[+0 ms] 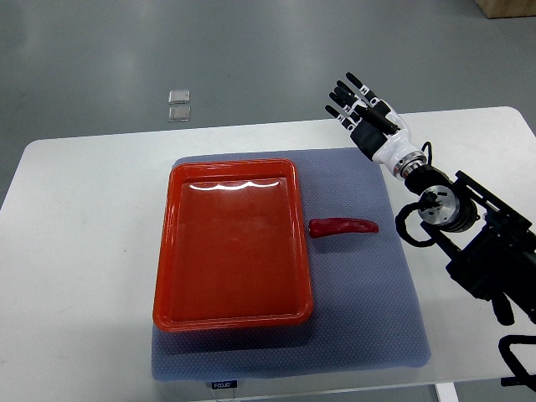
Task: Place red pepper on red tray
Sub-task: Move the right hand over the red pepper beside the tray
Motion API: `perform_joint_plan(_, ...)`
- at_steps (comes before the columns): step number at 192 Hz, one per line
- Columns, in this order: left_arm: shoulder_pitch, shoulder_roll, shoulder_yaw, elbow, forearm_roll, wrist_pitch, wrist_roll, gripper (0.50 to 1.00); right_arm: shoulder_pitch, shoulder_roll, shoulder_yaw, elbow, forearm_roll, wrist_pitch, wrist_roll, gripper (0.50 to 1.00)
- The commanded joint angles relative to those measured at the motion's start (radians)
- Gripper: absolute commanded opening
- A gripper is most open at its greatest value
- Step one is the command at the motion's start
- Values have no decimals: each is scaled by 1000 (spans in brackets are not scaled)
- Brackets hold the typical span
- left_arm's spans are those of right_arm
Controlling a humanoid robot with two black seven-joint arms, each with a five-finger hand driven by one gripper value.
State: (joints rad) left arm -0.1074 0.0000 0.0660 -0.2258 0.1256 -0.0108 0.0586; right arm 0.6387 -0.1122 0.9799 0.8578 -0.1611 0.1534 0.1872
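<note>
1. White rectangular table (75, 251), rounded corners, on a grey floor. A blue-grey textured mat (377, 293) covers its middle.
2. Shallow red plastic rectangular tray (167, 276) sits on the mat's left half, long side running 12 to 6 o'clock. Nothing lies in it.
3. Small glossy red pepper (343, 226) lies flat on the mat at the tray's 3 o'clock, just beside the right rim; whether it touches is unclear. Its length runs 9 to 3 o'clock.
4. Right hand (360, 113), black-and-white robot fingers, hovers at 1 o'clock from the pepper, well apart from it, over the table's far edge. Fingers are spread and extended toward 11 o'clock, holding nothing.
5. Right arm (469, 234), black jointed, enters from 4 o'clock.
6. Two small clear squares (178, 105) lie on the floor beyond the table, at the tray's 12 o'clock.
</note>
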Motion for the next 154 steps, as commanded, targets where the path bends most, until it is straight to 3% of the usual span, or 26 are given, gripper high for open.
perform_joint_plan(1, 0, 0, 0, 0, 0, 0, 0, 1000, -2, 2, 0, 0, 0, 0, 1, 913)
perform_joint_plan(53, 0, 0, 0, 0, 0, 0, 0, 1000, 7, 0, -6, 0, -2, 6, 0, 913)
perform_joint_plan(87, 0, 0, 0, 2, 0, 0, 0, 1000, 58, -44, -101, 3, -91, 61, -6, 915)
perform_joint_plan(102, 0, 0, 1, 2, 0, 0, 0, 1000, 108, -112, -224, 6, -190, 77, -19, 915)
perform_joint_plan(126, -3, 0, 1, -1, 0, 0, 0, 1000, 303, -227, -562, 13, -282, 92, -101, 915)
perform_joint_plan(154, -5, 0, 1, -4, 0, 0, 0, 1000, 539, -313, -915, 67, -288, 159, -118, 913)
